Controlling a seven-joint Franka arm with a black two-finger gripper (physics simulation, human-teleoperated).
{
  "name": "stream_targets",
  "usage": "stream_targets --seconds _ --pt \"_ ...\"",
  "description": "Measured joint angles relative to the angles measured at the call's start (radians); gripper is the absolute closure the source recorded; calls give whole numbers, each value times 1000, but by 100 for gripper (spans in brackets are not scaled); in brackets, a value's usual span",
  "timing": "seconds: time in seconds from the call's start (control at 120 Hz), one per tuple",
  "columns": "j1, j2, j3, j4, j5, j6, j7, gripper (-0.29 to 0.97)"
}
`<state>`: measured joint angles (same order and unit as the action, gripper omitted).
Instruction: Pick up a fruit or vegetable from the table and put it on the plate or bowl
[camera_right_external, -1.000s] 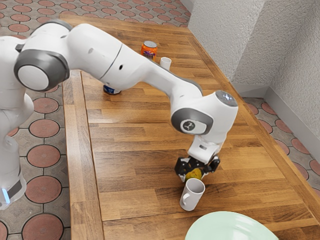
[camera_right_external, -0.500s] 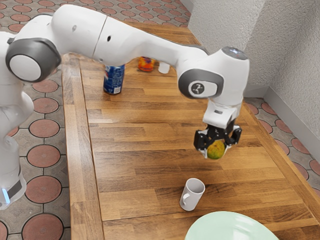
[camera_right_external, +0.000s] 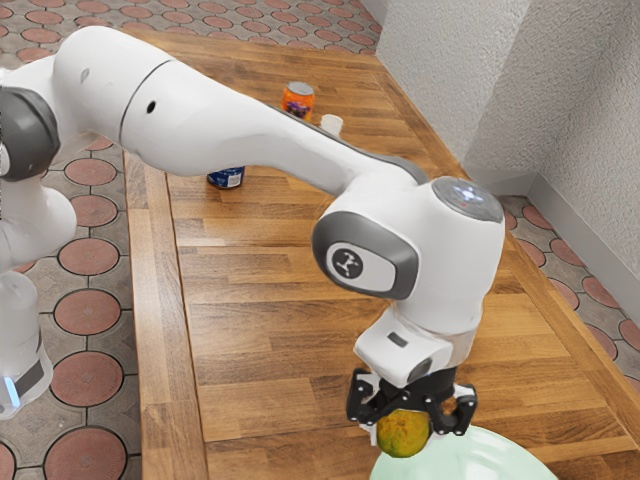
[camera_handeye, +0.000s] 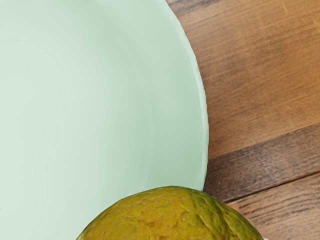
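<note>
My black gripper (camera_right_external: 405, 432) is shut on a yellow-green fruit (camera_right_external: 403, 433) and hangs at the near edge of the table, just over the rim of the pale green plate (camera_right_external: 480, 455). In the wrist view the fruit (camera_handeye: 172, 215) bulges right under my hand, and the plate (camera_handeye: 90, 110) spreads beneath it, its rim running beside the wooden table (camera_handeye: 260, 90).
At the far end of the table stand a blue can (camera_right_external: 225, 178), an orange can (camera_right_external: 298, 99) and a small white cup (camera_right_external: 331, 124). The arm's big joint (camera_right_external: 410, 255) covers the table's middle. A wall (camera_right_external: 520, 80) borders the exterior view's right.
My hand first lifted the fruit up from beside the white mug, then carried it toward the table's near edge and down over the plate's rim. The mug is now hidden behind the arm.
</note>
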<state>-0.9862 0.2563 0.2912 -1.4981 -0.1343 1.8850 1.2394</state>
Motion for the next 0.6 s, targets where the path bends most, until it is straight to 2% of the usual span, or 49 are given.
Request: stream_targets --seconds 0.217,0.6 --pt "18 110 -35 127 -2 41 -8 37" --pt "60 179 -79 141 -46 272 -19 37"
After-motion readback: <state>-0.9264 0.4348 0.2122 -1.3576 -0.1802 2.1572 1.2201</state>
